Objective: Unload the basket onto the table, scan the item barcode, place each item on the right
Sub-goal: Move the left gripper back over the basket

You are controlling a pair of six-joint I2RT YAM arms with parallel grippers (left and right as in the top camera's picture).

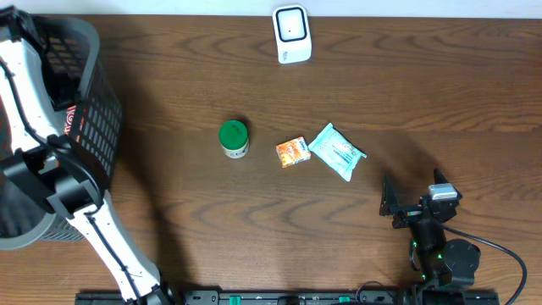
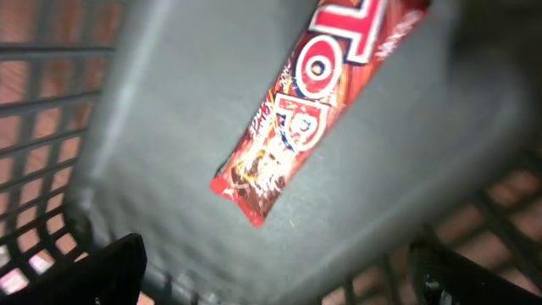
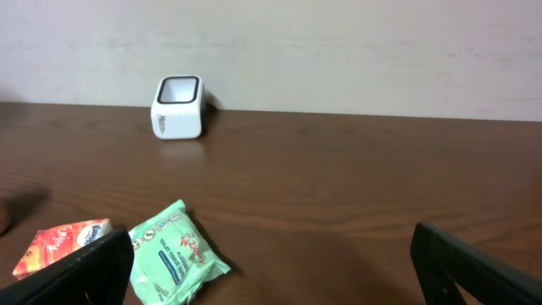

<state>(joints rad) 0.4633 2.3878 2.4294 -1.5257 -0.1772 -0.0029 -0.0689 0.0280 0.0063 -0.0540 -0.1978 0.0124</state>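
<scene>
Red snack bar (image 2: pixel 306 97) lies diagonally in basket (image 2: pixel 161 127).

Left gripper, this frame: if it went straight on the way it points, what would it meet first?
Most likely the red snack bar lying on the basket's grey floor. It sits roughly centred ahead of the open left gripper. The view is blurry, so a fingertip might reach bare floor beside it first.

The long red glossy snack wrapper (image 2: pixel 296 110) runs off the top edge of the left wrist view, its lettering legible. Overhead, the dark mesh plastic basket (image 1: pixel 97 110) at the left hides most of it
</scene>
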